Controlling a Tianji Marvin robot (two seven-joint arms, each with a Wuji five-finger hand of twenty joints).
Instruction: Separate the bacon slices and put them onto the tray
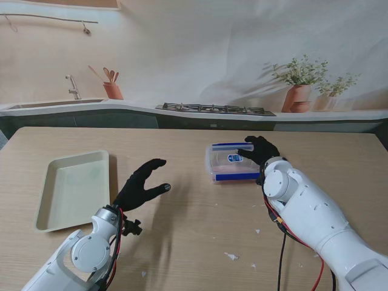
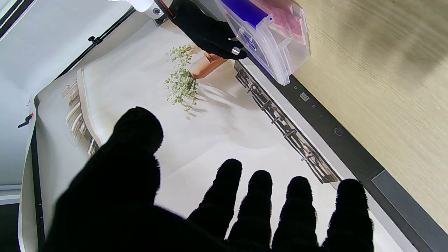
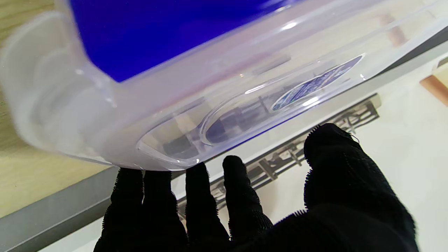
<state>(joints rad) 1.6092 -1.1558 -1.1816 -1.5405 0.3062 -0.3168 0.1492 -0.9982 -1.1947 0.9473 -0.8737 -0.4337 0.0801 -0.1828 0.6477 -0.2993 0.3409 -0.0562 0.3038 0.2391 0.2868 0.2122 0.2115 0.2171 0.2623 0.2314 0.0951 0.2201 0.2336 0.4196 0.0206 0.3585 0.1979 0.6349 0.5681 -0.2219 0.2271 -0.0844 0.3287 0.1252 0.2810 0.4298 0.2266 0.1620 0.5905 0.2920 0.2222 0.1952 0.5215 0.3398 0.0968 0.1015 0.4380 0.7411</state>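
The bacon [image 2: 283, 17] lies inside a clear plastic box [image 1: 232, 162] with blue clips, right of the table's middle, well apart from the empty tray [image 1: 73, 188] on the left. The right hand [image 1: 262, 150] rests against the box's right side, fingers [image 3: 206, 206] touching its wall; whether it grips, I cannot tell. The left hand [image 1: 142, 185] hovers between tray and box, fingers spread, holding nothing. The slices likely handle soft, limp and greasy, clinging together; best peeled from one end.

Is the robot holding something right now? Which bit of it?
The right robot hand is against the clear box at its right edge, fingers by the lid; a firm grip cannot be told. The left robot hand holds nothing, fingers spread.
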